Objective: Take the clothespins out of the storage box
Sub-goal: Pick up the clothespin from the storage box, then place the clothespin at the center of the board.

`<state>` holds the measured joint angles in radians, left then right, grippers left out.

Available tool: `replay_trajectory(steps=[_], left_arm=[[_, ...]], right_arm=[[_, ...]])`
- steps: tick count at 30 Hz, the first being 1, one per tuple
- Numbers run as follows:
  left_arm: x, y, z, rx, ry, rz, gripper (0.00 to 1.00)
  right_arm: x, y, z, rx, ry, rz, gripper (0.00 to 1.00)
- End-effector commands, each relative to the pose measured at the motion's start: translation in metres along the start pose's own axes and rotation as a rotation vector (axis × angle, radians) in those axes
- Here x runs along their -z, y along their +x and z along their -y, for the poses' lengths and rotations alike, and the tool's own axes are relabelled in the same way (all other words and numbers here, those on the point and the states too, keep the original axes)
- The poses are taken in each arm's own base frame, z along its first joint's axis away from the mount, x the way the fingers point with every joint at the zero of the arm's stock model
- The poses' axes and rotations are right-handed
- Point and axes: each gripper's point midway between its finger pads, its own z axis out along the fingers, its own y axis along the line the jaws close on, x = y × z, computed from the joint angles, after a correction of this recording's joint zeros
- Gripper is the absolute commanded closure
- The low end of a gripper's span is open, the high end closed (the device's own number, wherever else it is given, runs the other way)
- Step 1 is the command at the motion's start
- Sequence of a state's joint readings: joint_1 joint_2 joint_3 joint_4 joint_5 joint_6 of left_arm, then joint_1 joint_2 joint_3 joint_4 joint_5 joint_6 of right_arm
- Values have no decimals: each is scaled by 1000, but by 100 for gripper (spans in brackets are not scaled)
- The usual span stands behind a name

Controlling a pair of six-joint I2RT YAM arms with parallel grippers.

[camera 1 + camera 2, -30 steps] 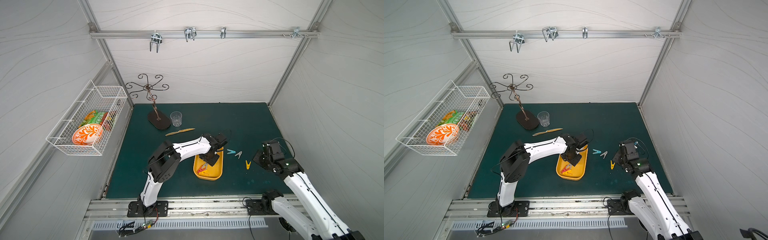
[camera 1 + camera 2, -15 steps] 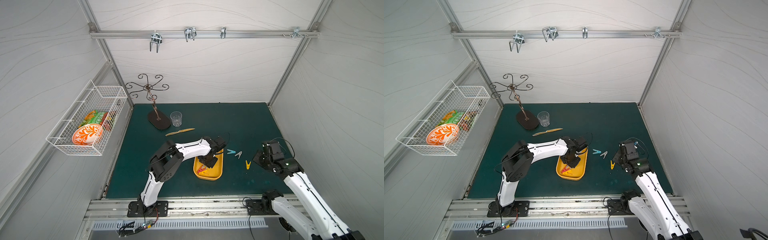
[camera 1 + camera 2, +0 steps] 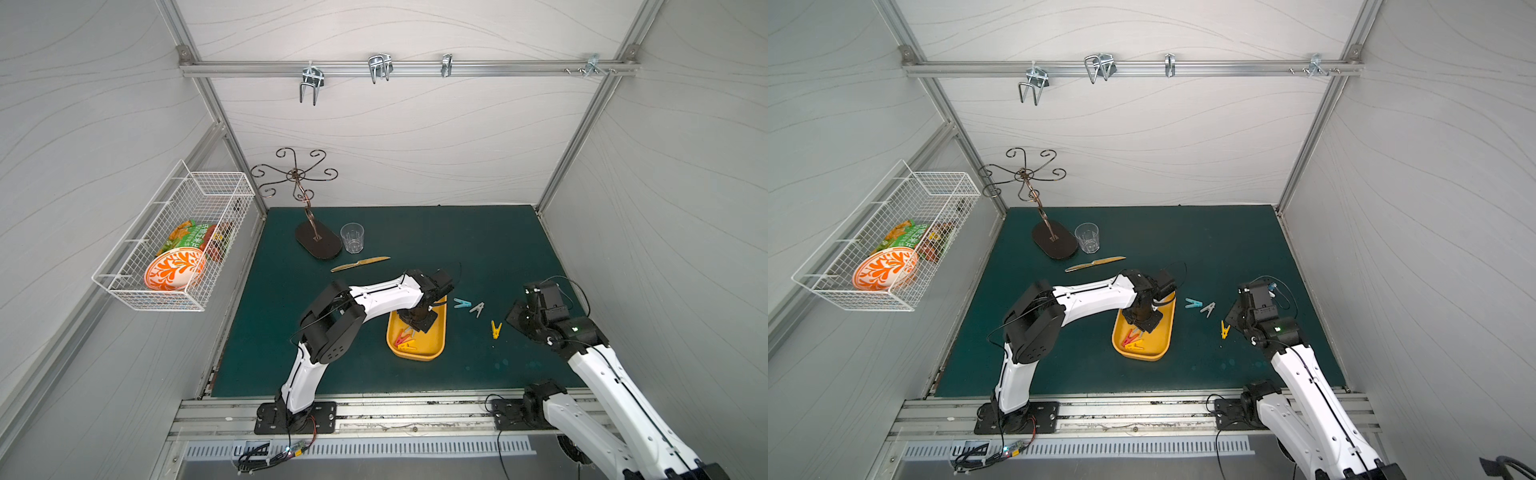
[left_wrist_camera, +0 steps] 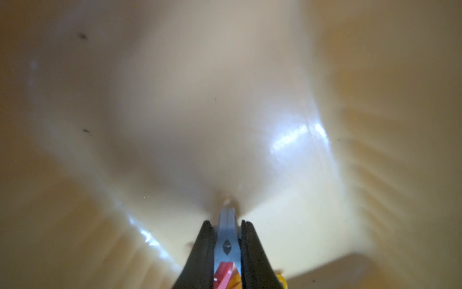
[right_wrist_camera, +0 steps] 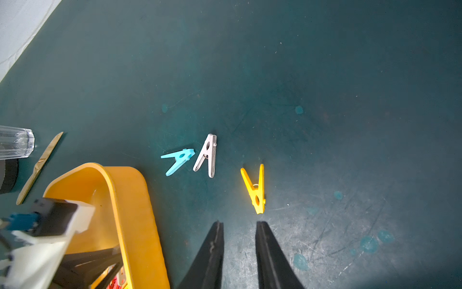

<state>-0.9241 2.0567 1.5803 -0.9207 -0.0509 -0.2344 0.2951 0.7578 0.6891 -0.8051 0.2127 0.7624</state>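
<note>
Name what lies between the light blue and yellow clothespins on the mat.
The grey clothespin, nearer the light blue clothespin; clearest in the right wrist view.

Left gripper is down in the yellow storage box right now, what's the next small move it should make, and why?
Probably lift straight up. The left gripper looks shut on a grey clothespin inside the storage box, and the walls rise around it, so it should clear the rim before moving sideways toward the mat.

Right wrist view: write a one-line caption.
Open right claw faces yellow clothespin; blue clothespin and grey clothespin lie beside storage box.
</note>
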Motion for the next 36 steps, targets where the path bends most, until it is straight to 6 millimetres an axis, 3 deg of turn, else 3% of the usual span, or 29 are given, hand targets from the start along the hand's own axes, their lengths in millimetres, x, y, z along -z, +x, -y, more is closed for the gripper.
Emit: replay_trajectory(steps=[1,4,8,13,18,25,31,36], left_arm=[[46,-45,0,-36,12,146,99],[78,-73,6,-61,28,238,100],[106,-99,20,-83,87,307,100],[113,-119,56,-93,258,340,100],[96,-128,92,-125,380,350,100],[55,-128,126,-155,396,311,99],[10,-120,129,-138,358,225,96],[-5,-117,127,-130,340,195,91]], right_arm=[[15,-5,1,5,-1,24,73],[25,-8,1,-1,-10,43,73],[37,-12,3,-3,-16,69,73],[51,-15,5,-13,-28,97,74],[58,-14,6,-19,-51,110,74],[59,-9,6,-20,-65,101,74],[59,-7,1,-13,-90,86,74],[59,-7,-6,6,-117,76,73]])
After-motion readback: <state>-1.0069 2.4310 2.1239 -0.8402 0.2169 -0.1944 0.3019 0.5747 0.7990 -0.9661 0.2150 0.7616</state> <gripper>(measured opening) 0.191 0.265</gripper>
